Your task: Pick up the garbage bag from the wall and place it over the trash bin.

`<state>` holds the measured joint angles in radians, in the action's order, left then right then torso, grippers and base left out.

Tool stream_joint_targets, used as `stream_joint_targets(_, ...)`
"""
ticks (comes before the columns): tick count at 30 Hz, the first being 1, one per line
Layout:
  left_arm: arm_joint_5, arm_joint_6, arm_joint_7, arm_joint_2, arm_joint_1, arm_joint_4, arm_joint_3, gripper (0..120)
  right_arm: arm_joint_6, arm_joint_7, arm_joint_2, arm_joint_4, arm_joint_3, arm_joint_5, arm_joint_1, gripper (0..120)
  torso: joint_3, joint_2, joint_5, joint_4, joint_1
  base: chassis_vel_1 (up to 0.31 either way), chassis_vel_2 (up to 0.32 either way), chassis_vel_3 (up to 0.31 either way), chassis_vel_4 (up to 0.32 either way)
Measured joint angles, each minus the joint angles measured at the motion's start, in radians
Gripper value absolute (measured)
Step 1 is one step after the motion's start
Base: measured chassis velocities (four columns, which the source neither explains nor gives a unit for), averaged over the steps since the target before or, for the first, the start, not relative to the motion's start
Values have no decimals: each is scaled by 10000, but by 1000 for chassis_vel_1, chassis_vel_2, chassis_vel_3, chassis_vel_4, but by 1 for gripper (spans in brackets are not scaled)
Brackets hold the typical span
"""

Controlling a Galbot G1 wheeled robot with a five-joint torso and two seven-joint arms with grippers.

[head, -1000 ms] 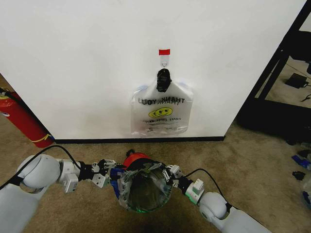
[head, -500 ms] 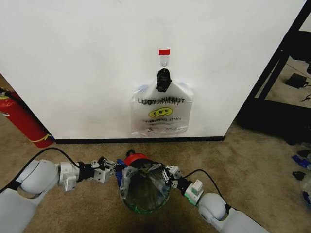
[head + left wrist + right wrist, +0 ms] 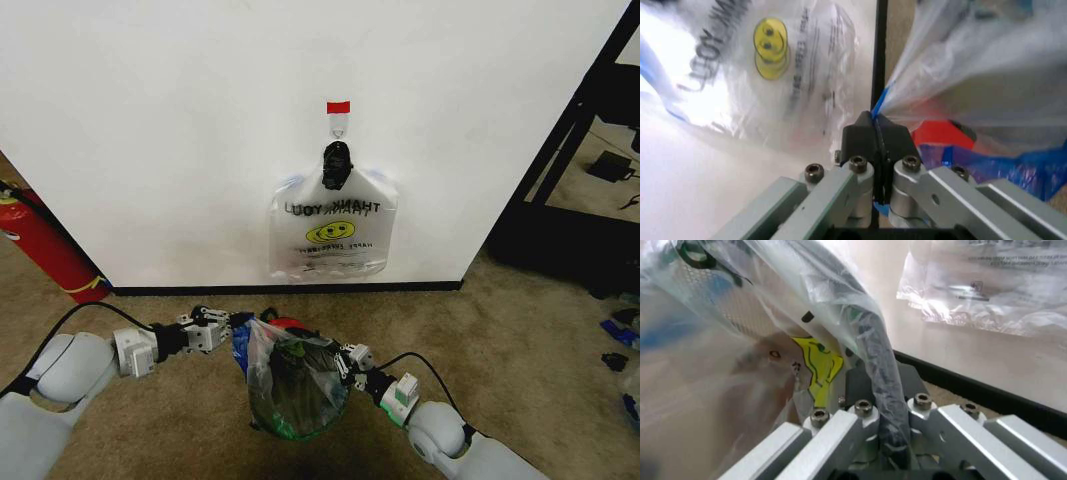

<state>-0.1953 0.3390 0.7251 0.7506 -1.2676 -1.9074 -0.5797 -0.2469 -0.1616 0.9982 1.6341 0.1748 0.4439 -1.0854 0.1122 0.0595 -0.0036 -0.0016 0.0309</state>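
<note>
Both grippers' jaws pinch the garbage bag (image 3: 290, 385): left gripper (image 3: 228, 326) on a blue edge, right gripper (image 3: 345, 365) opposite; lifted on the left above the trash bin (image 3: 292, 425) rim

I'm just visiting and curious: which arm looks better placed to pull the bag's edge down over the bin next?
Probably the left: the left gripper pinches the garbage bag edge lifted above the trash bin.
</note>
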Motion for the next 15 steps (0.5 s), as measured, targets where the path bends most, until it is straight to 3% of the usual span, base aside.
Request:
stream_joint_targets(8, -340, 174, -99, 130, 8, 399, 65, 0, -37, -195, 23, 190, 111, 1248, -30, 0, 0, 0, -1, 0, 0, 0, 0, 0, 0)
stream_joint_targets(15, -504, 745, 514, 161, 96, 764, -80, 0, -73, -168, 74, 339, 127, 2265, -54, 0, 0, 0, -1, 1, 0, 0, 0, 0, 0)
